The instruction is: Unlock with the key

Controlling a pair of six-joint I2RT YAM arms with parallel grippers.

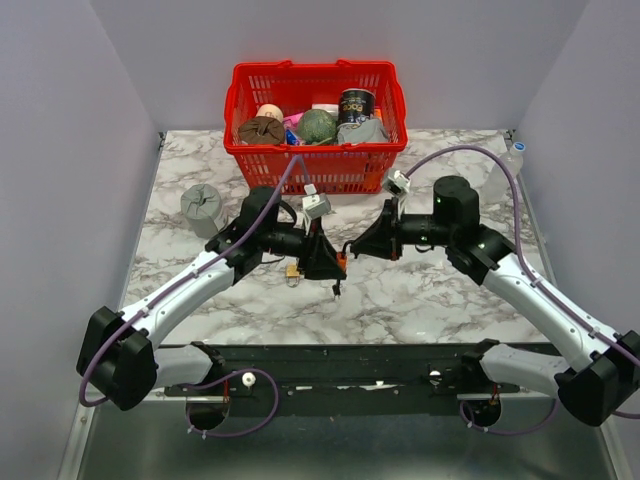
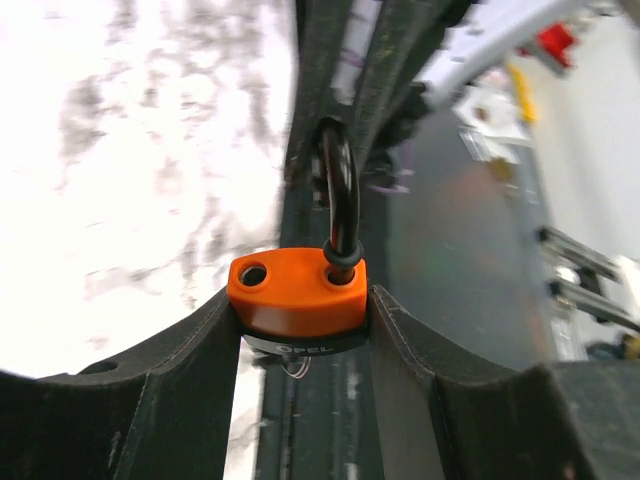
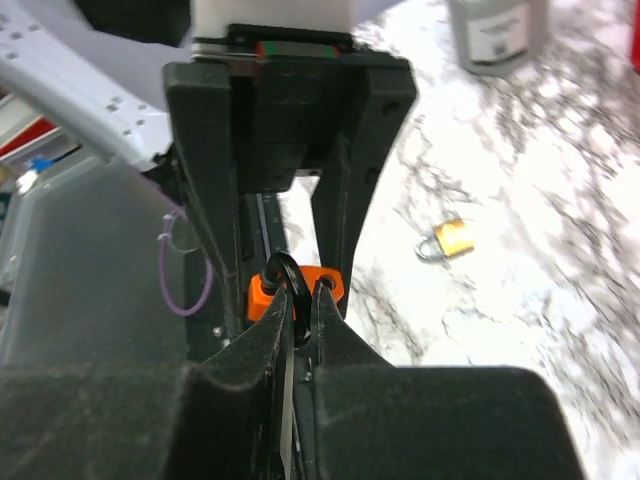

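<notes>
My left gripper (image 1: 325,262) is shut on the body of the orange-and-black padlock (image 2: 297,295), its fingers (image 2: 195,370) pressing on both sides. The black shackle (image 2: 340,190) sits in one hole; the other hole is empty, so the lock stands open. My right gripper (image 3: 300,297) is shut on the shackle (image 3: 288,272) just above the orange body (image 3: 258,293). In the top view both grippers meet over the table's middle, the right gripper (image 1: 352,250) beside the left. A small black piece (image 1: 337,290) sticks out under the lock, apparently the key; a thin wire ring (image 2: 295,368) hangs there.
A small brass padlock (image 1: 292,271) lies on the marble just left of the grippers, also in the right wrist view (image 3: 452,240). A red basket (image 1: 315,165) full of items stands at the back. A grey cup (image 1: 202,208) stands at left, a clear bottle (image 1: 510,160) at far right.
</notes>
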